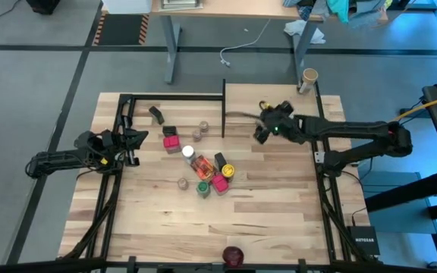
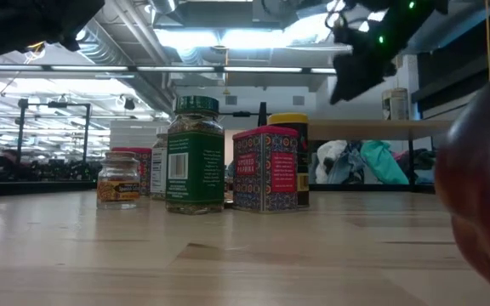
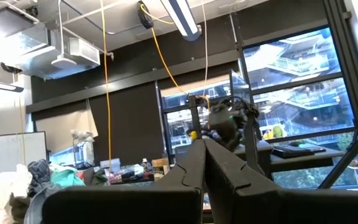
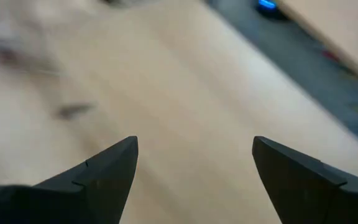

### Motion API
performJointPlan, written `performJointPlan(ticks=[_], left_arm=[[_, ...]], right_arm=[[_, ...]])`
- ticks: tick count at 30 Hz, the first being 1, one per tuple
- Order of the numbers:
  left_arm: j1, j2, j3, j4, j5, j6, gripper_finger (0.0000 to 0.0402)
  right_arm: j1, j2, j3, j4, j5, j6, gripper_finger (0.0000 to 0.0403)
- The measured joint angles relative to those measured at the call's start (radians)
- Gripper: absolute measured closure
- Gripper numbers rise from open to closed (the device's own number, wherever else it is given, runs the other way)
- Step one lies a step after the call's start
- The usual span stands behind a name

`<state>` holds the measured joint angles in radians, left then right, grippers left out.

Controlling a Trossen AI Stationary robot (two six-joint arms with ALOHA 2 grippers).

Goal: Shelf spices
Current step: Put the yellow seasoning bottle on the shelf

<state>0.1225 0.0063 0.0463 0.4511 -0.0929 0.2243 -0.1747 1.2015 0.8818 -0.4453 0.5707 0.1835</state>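
Spices sit bunched near the middle of my table (image 1: 279,197), with one other already on the shelf (image 1: 268,95), the light-wood board with black posts at the far edge. Seen level across the tabletop, the cluster reads clearly: a tall green-lidded jar (image 2: 195,154) with a dark green label, a pink-red patterned paprika tin (image 2: 264,168) just beside it, a yellow-lidded dark container (image 2: 292,161) right behind that tin, and a short amber jar (image 2: 118,179) with an orange label off to the other side. From overhead I also pick out a white-capped bottle (image 1: 189,153), a pink-red box (image 1: 171,142) at the cluster's far-left end, a second pink-red box (image 1: 220,183) at its near end, a tan-lidded jar (image 1: 199,133) towards the shelf, and a small dark object (image 1: 156,114) lying apart near the frame; I think it is a dark packet, though it is too small to be sure.

My right gripper (image 1: 262,133) hangs above the table just in front of the shelf, fingers (image 4: 98,180) spread wide with nothing between them, only bare wood below. My left gripper (image 1: 136,142) waits at the table's left edge beside the black frame, its fingers (image 3: 188,171) pressed together and holding nothing.

A dark red round object (image 1: 233,255) rests at the near edge, well apart from the rest.
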Motion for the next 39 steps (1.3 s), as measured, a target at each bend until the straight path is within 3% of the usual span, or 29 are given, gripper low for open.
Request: performJointPlan(ticks=[8,17,28,33,39], left_arm=[[0.0,0.0,0.0,0.001,0.0,-0.003,0.0402],[0.0,0.0,0.0,0.005,0.0,-0.002,0.0402],[0.0,0.0,0.0,0.0,0.0,-0.013,0.0402],[0.0,0.0,0.0,0.001,0.0,-0.014,0.0402],[0.0,0.0,0.0,0.001,0.0,-0.015,0.0402]], right_arm=[[0.184,0.002,-0.001,0.206,-0.176,-0.004,0.0079],[0.228,0.149,0.0,0.509,-0.348,-0.03,0.0079],[0.242,0.204,0.014,0.295,-0.533,-0.007,0.0079],[0.299,0.224,0.014,0.189,-0.488,0.0,0.0079],[0.351,0.308,0.014,0.238,-0.435,-0.004,0.0079]])
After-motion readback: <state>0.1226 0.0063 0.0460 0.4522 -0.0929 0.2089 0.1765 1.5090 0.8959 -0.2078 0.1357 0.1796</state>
